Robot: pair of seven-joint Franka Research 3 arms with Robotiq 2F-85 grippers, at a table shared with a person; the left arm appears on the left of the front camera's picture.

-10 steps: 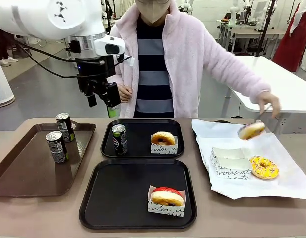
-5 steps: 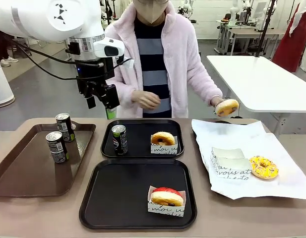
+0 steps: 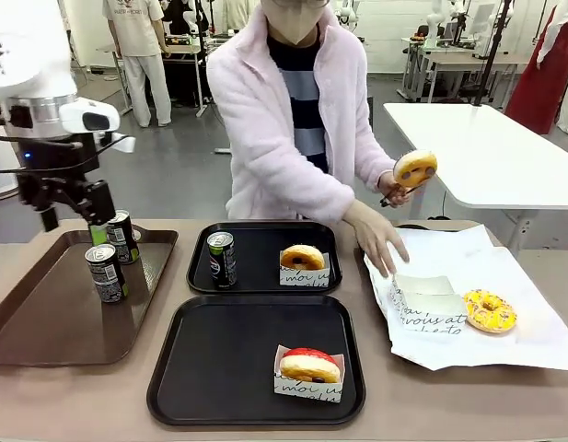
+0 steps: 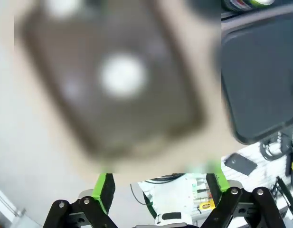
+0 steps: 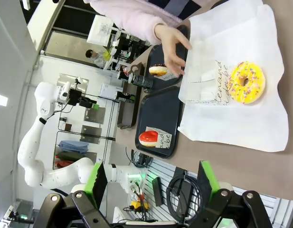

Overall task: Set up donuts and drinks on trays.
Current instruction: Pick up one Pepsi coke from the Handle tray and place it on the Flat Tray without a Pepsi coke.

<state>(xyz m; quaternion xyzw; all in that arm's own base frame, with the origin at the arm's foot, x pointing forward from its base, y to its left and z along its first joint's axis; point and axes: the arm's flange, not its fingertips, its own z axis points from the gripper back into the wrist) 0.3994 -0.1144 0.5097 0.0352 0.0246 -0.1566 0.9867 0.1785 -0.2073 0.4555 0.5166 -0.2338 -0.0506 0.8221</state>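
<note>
Two black trays lie mid-table. The far tray (image 3: 260, 241) holds a dark can (image 3: 221, 258) and a golden donut (image 3: 303, 256) in a paper holder. A red-glazed donut (image 3: 309, 366) in a holder sits on the near tray (image 3: 219, 359). Two more cans (image 3: 106, 272) (image 3: 121, 236) stand on the brown tray (image 3: 53, 313). My left gripper (image 3: 76, 219) hangs open above them, and the left wrist view shows its gripper (image 4: 160, 185) with nothing between its fingers, over the blurred brown tray (image 4: 122, 75). My right gripper (image 5: 151, 185) is open, off to the table's right side.
A yellow-sprinkled donut (image 3: 490, 310) lies on white paper (image 3: 541, 341) at the right, beside a stack of paper holders (image 3: 429, 296). The person holds a golden donut (image 3: 416, 168) in tongs above the table and rests the other hand (image 3: 380, 244) on the paper.
My left arm has swung left, from above the far black tray to above the brown tray. The person raised the golden donut and reached the other hand down to the paper.
</note>
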